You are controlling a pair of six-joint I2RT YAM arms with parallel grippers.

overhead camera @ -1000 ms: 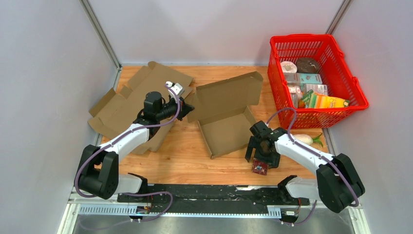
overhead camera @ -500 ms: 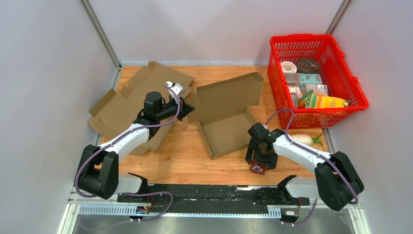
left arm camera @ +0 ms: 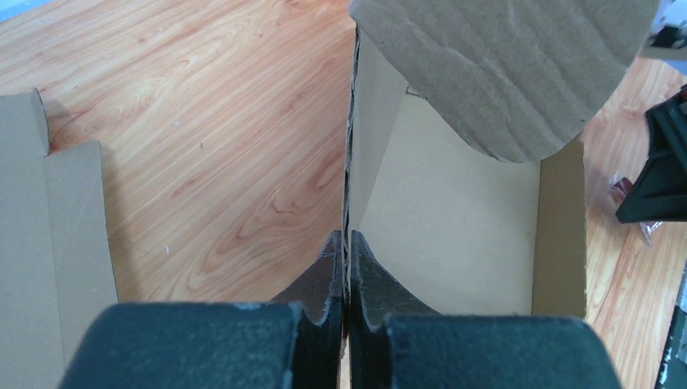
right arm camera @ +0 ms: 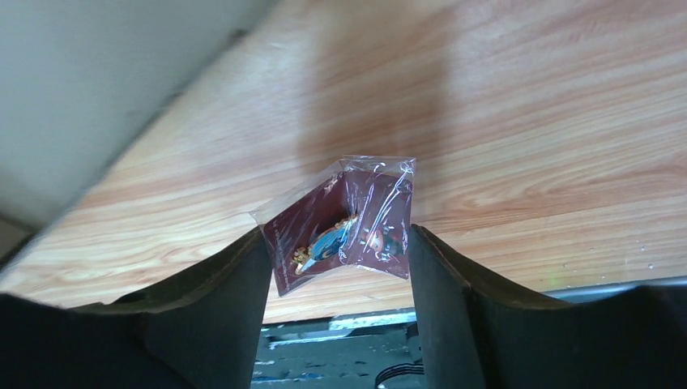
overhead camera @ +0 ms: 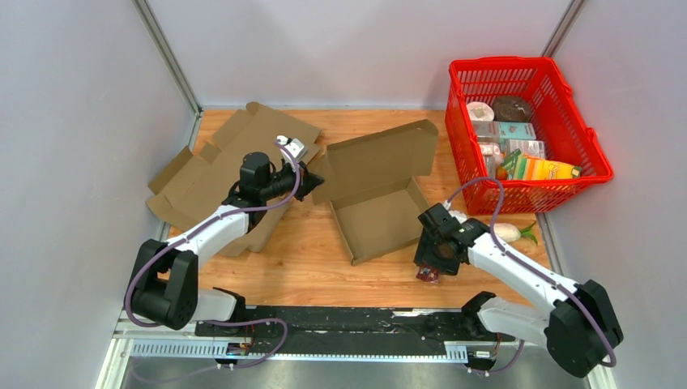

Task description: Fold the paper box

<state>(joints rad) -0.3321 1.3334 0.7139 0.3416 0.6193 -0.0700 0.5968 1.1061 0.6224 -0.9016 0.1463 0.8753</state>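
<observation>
The brown paper box [overhead camera: 377, 203] stands half-formed mid-table, its tray open and its lid [overhead camera: 381, 158] raised at the back. My left gripper [overhead camera: 310, 180] is shut on the left edge of the box's raised lid; in the left wrist view the edge [left arm camera: 366, 154] runs up from between my fingers [left arm camera: 346, 247], with a rounded lid flap [left arm camera: 502, 65] above. My right gripper [overhead camera: 429, 271] is off the box's right front corner. It is part open around a small dark-red packet [right arm camera: 340, 231] in clear plastic, bent between the fingers [right arm camera: 336, 243] above the table.
A second flat cardboard blank [overhead camera: 215, 166] lies at the left. A red basket [overhead camera: 583, 138] of groceries stands at the back right. A white vegetable [overhead camera: 509, 231] lies in front of the basket. The metal rail [overhead camera: 348, 320] runs along the near edge.
My right gripper has tilted and partly closed around the packet, shifting slightly up and toward the box's corner. The left arm and the box have not moved.
</observation>
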